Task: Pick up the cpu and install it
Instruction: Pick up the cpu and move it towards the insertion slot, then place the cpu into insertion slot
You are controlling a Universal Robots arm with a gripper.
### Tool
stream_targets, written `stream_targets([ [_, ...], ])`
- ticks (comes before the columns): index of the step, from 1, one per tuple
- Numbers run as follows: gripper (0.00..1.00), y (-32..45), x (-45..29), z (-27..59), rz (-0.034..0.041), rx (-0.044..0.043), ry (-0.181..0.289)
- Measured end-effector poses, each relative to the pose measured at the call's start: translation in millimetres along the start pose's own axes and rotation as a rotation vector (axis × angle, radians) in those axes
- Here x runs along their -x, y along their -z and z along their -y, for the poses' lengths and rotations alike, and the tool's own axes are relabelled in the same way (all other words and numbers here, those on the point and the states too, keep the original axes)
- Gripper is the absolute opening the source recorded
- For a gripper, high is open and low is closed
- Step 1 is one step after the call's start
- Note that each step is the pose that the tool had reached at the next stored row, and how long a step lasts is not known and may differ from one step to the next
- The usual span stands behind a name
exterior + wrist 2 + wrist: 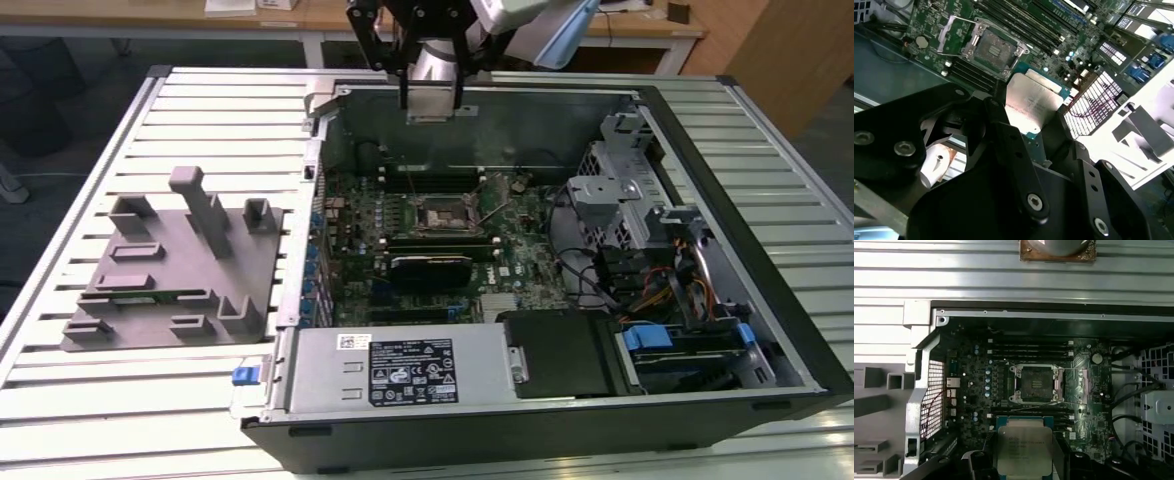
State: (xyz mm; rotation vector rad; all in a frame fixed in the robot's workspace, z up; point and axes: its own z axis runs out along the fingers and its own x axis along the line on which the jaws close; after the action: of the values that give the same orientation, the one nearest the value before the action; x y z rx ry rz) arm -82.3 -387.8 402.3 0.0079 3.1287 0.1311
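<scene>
The cpu [430, 101] is a small square chip with a silvery top, and my gripper [430, 108] is shut on it. It hangs above the motherboard in the open computer case [747, 200]. In both wrist views the cpu [1032, 100] [1024, 442] sits flat between the black fingers [1004, 135] [976, 465]. The dark square socket [439, 214] lies on the green motherboard with its metal frame swung open and its centre bare. In the wrist views the socket [994, 50] [1036, 384] lies a short way beyond the chip.
A grey plastic holder [174, 270] stands on the slatted table at the exterior view's left, outside the case. A silver box with a black label [400, 365] fills the case's near side. Drive cages and cables [641, 230] crowd the exterior view's right. Memory slots [1029, 351] flank the socket.
</scene>
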Motion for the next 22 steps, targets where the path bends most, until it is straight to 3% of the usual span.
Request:
stream_targets([
  [11, 0.53, -0.1, 3.5, -0.1, 0.0016, -0.0025, -0.018],
  [22, 0.53, -1.8, 3.5, 0.0, 0.0179, -0.0045, -0.215],
])
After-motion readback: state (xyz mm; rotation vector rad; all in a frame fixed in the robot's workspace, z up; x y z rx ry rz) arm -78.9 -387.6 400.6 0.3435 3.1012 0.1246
